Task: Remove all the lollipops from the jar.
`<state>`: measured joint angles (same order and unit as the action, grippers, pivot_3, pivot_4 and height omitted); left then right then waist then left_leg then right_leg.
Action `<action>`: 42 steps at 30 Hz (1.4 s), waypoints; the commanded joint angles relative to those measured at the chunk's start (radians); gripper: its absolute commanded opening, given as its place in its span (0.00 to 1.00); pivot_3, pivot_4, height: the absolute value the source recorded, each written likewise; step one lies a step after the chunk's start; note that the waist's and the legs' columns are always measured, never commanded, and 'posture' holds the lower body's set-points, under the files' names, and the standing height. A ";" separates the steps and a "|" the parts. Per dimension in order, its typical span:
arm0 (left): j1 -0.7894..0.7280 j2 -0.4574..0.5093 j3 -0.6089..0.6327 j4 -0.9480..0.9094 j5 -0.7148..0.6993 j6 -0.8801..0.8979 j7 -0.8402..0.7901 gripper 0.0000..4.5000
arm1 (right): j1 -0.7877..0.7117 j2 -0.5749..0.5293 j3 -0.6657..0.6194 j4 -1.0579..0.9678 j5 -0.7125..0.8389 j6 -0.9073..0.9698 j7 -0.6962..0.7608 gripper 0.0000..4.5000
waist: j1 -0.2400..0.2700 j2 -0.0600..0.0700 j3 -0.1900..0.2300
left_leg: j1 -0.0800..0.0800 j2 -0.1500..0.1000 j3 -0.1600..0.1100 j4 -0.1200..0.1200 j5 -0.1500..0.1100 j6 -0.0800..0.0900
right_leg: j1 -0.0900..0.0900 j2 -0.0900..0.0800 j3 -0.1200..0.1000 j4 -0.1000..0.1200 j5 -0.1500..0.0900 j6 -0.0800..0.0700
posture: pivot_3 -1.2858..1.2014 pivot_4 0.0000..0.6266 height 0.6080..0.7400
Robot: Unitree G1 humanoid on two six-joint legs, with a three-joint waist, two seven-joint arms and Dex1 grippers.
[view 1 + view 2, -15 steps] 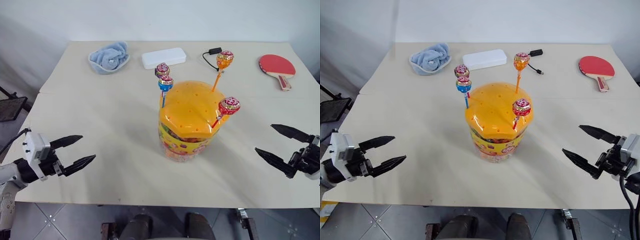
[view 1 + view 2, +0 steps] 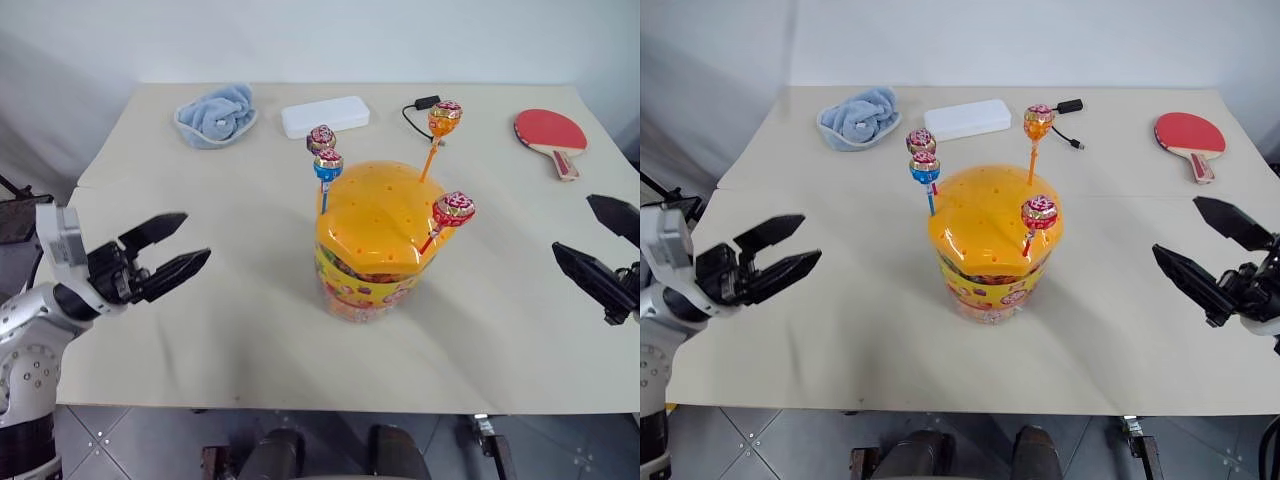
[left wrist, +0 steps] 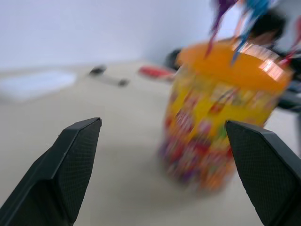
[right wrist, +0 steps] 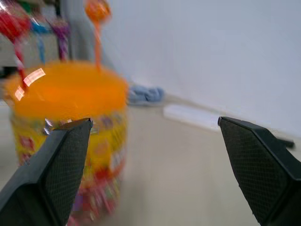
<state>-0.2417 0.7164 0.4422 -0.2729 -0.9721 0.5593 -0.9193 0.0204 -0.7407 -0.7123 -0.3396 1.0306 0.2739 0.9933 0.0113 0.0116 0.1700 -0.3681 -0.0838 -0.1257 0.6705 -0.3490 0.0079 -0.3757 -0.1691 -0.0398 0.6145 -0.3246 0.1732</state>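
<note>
Beige table [image 2: 200, 330], white wall [image 2: 300, 40], seemingly tiled floor [image 2: 130, 440]

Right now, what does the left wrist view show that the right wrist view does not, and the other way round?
Left wrist view: the open left gripper and, far behind the jar, the red table tennis paddle. Right wrist view: the open right gripper, the blue towel, and the wrapped heads of the orange lollipop and the red lollipop. Shared: the jar with its orange lid, the white box and the table.
</note>
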 commanded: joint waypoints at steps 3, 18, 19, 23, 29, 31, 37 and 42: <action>-0.231 0.005 -0.136 0.043 0.034 0.008 -0.031 0.99 | 0.039 0.015 0.034 -0.087 -0.043 -0.031 0.035 1.00 | 0.008 0.000 0.000 | 0.000 0.000 0.001 0.001 0.000 0.000 | 0.000 0.000 0.000 0.002 0.000 0.000 | 0.52 0.24 1.00; -0.530 -0.131 -0.332 0.283 0.192 -0.047 -0.149 0.61 | 0.059 0.052 0.049 -0.033 -0.119 -0.089 0.062 1.00 | 0.001 -0.001 0.000 | 0.000 -0.005 0.000 0.004 0.000 0.000 | -0.001 0.001 0.000 0.006 0.000 0.000 | 0.52 0.24 1.00; -0.547 -0.146 -0.337 0.294 0.188 -0.040 -0.150 0.54 | 0.062 0.051 0.043 -0.035 -0.116 -0.089 0.061 1.00 | 0.002 -0.001 0.000 | -0.001 -0.005 0.000 0.004 0.000 0.000 | -0.001 0.001 0.000 0.006 0.000 0.001 | 0.52 0.24 1.00; -0.622 -0.207 -0.355 0.363 0.209 -0.057 -0.166 0.48 | 0.059 0.037 0.023 -0.051 -0.097 -0.088 0.060 1.00 | 0.007 -0.001 0.001 | -0.002 -0.006 0.000 0.007 0.000 0.000 | -0.001 0.001 0.000 0.006 0.000 0.001 | 0.52 0.24 1.00; -0.679 -0.255 -0.388 0.443 0.249 -0.064 -0.214 0.48 | 0.074 0.045 0.036 -0.120 -0.064 -0.070 0.040 1.00 | 0.007 -0.002 0.001 | -0.002 -0.006 0.000 0.007 0.000 0.000 | -0.001 0.001 0.000 0.006 0.001 0.001 | 0.52 0.24 1.00; -0.689 -0.264 -0.397 0.470 0.273 -0.077 -0.222 0.48 | 0.074 0.051 0.041 -0.126 -0.068 -0.075 0.032 1.00 | 0.007 -0.002 0.001 | -0.002 -0.006 0.000 0.007 0.000 0.000 | -0.001 0.001 0.000 0.006 0.001 0.001 | 0.52 0.24 1.00; -0.727 -0.296 -0.387 0.528 0.291 -0.092 -0.242 0.17 | 0.050 0.053 0.044 -0.145 -0.057 -0.083 0.002 1.00 | 0.010 -0.003 0.002 | -0.002 -0.006 0.000 0.008 -0.001 0.000 | -0.001 0.001 -0.001 0.007 0.001 0.002 | 0.52 0.24 1.00; -0.782 -0.256 -0.315 0.584 0.268 -0.103 -0.274 0.01 | 0.010 0.064 0.071 -0.187 -0.001 -0.063 -0.052 1.00 | 0.009 -0.005 0.003 | -0.002 -0.006 0.000 0.008 -0.001 0.000 | -0.001 0.001 -0.001 0.007 0.001 0.002 | 0.52 0.24 1.00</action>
<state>-0.9667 0.4310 0.0455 0.2945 -0.6793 0.4786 -1.1867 0.0458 -0.6847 -0.6365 -0.4817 0.9826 0.2072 0.9683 0.0200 0.0067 0.1727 -0.3701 -0.0894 -0.1257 0.6789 -0.3496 0.0083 -0.3768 -0.1678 -0.0404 0.6213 -0.3237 0.1749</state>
